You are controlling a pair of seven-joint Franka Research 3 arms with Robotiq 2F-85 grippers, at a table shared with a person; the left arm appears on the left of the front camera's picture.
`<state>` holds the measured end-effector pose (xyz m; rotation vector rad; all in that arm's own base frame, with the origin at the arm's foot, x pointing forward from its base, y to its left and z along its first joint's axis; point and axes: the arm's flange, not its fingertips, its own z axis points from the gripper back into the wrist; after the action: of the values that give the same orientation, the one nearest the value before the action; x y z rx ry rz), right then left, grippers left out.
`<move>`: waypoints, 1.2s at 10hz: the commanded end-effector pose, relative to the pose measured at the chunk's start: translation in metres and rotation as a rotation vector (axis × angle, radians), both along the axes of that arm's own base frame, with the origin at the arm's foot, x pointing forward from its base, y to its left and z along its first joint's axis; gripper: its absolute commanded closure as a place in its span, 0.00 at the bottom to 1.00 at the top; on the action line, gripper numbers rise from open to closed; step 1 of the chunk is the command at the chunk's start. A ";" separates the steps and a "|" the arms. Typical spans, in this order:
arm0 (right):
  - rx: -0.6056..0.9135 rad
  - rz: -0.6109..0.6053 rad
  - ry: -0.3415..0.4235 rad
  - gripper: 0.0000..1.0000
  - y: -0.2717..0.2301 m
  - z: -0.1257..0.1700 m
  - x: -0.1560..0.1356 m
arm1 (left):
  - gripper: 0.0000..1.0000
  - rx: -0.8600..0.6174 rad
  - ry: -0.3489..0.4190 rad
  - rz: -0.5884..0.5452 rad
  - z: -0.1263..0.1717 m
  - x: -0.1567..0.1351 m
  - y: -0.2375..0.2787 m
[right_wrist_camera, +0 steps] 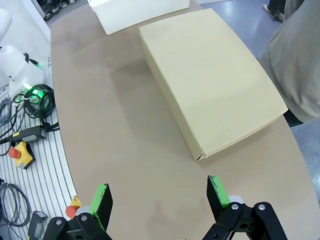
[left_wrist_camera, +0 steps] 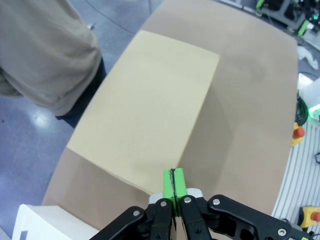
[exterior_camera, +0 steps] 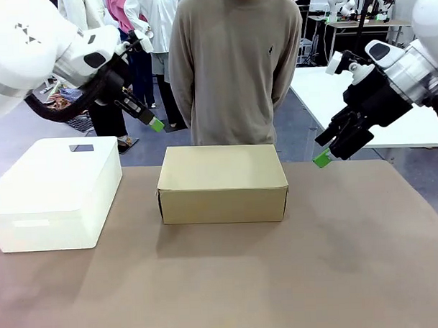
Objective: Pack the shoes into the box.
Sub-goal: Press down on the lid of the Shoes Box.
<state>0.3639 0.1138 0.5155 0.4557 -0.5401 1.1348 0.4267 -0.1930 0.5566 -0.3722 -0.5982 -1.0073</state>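
Inside, the cardboard shoebox [exterior_camera: 222, 184] shows nothing: its flap lid lies shut and flat, so any shoes or lining are hidden. Its walls are plain matte tan card with crisp edges, a long low block sitting mid-table near the far edge, directly in front of the person's grey-brown sweater [exterior_camera: 235, 63], whose hands are behind the back and out of sight. To the box's left, apart from it, stands a white plastic bin [exterior_camera: 54, 195] with rounded corners and a slightly translucent wall; its left part is cut off by the picture edge. The table [exterior_camera: 230, 286] has a dull brown, faintly mottled surface.

The left gripper [exterior_camera: 156, 124] hangs in the air above and left of the box's far left corner, its green pads pressed together with nothing between them; in the left wrist view the shut left gripper [left_wrist_camera: 173, 186] points down at the near edge of the lid, clear of it. The right gripper [exterior_camera: 322, 159] hovers off the box's right end, near the table's far edge, apart from the card. In the right wrist view its fingers [right_wrist_camera: 102, 199] stand wide apart and empty, with the box up ahead of them and bare table between.
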 end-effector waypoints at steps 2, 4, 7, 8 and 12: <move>-0.012 -0.016 0.001 0.00 0.003 0.002 0.003 | 1.00 -0.012 -0.022 0.020 0.003 -0.005 0.004; -0.012 -0.016 0.001 0.00 0.003 0.002 0.003 | 1.00 -0.012 -0.022 0.020 0.003 -0.005 0.004; 0.013 -0.061 -0.007 0.00 0.005 0.008 -0.004 | 1.00 -0.004 0.016 0.074 0.006 0.009 -0.004; 0.024 -0.127 -0.012 0.00 0.008 0.018 -0.010 | 1.00 -0.045 0.069 0.117 0.004 0.021 -0.014; 0.010 -0.267 -0.064 0.00 0.012 0.039 -0.033 | 1.00 -0.068 0.172 0.221 -0.004 0.049 -0.051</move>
<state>0.3416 0.1196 0.5598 0.3991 -0.6363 0.9411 0.4694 -0.2372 0.5471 -0.4224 -0.5101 -0.7763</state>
